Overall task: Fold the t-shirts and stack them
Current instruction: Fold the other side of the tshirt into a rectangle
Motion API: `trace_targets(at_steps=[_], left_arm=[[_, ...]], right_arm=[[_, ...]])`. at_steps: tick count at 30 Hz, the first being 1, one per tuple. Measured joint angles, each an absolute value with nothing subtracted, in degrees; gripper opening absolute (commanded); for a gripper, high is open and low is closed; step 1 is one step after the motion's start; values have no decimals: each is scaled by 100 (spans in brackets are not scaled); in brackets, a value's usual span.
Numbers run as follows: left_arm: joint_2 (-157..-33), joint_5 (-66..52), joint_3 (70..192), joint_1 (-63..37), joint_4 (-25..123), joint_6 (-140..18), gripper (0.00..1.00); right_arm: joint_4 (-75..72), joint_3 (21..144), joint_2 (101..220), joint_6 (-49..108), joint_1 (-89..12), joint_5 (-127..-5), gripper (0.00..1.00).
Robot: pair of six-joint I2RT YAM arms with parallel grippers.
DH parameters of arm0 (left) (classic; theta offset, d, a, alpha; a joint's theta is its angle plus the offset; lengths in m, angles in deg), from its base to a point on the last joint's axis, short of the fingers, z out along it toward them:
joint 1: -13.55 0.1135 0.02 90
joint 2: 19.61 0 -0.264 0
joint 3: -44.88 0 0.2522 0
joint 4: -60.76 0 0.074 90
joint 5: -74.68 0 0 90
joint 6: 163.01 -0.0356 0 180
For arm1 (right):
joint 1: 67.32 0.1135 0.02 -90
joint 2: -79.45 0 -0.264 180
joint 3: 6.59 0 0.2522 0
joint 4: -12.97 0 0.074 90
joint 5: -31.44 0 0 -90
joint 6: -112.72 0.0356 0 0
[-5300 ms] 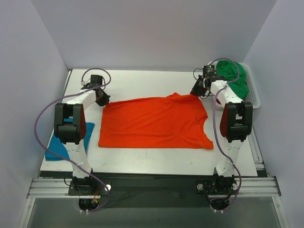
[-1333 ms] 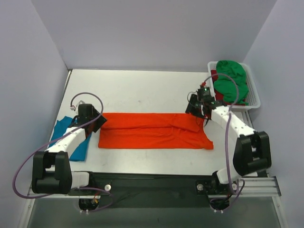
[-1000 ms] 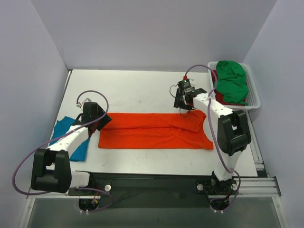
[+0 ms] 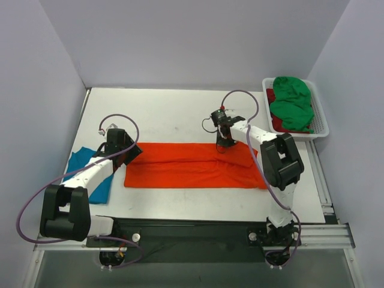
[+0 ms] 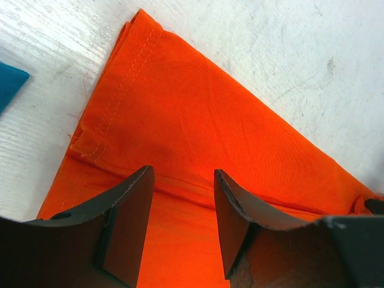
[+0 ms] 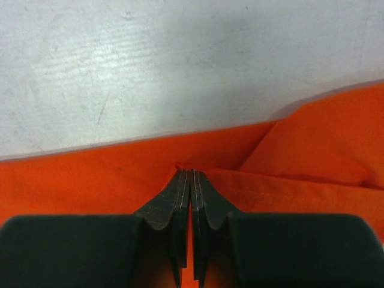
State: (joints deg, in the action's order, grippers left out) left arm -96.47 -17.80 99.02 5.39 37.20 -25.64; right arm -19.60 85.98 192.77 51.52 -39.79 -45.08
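Note:
The bright orange t-shirt (image 4: 192,165) lies on the table as a long band, folded in half lengthwise. My left gripper (image 4: 131,153) is open just over its far left corner, with orange cloth (image 5: 198,120) showing between its fingers (image 5: 183,174). My right gripper (image 4: 223,144) is at the shirt's far edge, right of centre. In the right wrist view it (image 6: 192,173) is shut on a pinch of the orange cloth (image 6: 90,174) beside a folded-in sleeve flap (image 6: 324,150). The teal t-shirt (image 4: 84,171) lies folded at the table's left edge, partly under my left arm.
A white slatted basket (image 4: 321,129) at the far right holds a crumpled green shirt (image 4: 292,102) over a dark red one (image 4: 271,96). A corner of the teal shirt (image 5: 9,84) shows in the left wrist view. White walls enclose the table.
The shirt's far half has been folded forward into a band. My right gripper has since come down on the far edge and pinched cloth there. My left gripper has moved and opened.

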Motion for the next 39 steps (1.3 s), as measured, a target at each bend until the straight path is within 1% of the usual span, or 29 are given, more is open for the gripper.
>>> trace_targets(at_steps=[15, 19, 22, 23, 25, 26, 29, 33, 35, 39], left_arm=[[-9843, -1754, 9871, 539, 3827, -2546, 54], [-9861, -1719, 9843, 539, 3851, -2544, 54], [-9861, -1682, 9819, 539, 3912, -2546, 54], [-9861, -1664, 9810, 539, 3940, -2546, 54], [-9861, -1625, 9786, 539, 4004, -2555, 54], [-9861, -1588, 9784, 539, 4034, -2566, 54], [-9861, -1422, 9784, 519, 4181, -2597, 54], [-9887, -1129, 9784, 290, 4524, -2745, 55], [-9957, -1019, 9806, 3, 4646, -2839, 56], [-10300, -855, 10075, -733, 4753, -3034, 56]], right_arm=[[-1763, 7059, 17563, 5831, -3523, -4445, 2], [-1538, 6460, 17292, 6124, -3313, -4471, 5], [-1206, 5960, 17091, 6343, -3195, -4574, 19], [-1077, 5785, 17008, 6395, -3164, -4629, 27], [-810, 5444, 16800, 6494, -3120, -4729, 33], [-716, 5311, 16695, 6522, -3114, -4786, 38], [-572, 5064, 16271, 6559, -3114, -4843, 39], [-585, 5057, 15552, 6500, -3289, -4867, 40], [-620, 5059, 15207, 6424, -3638, -4985, 40], [-681, 5070, 14920, 6225, -4843, -5374, 40]])
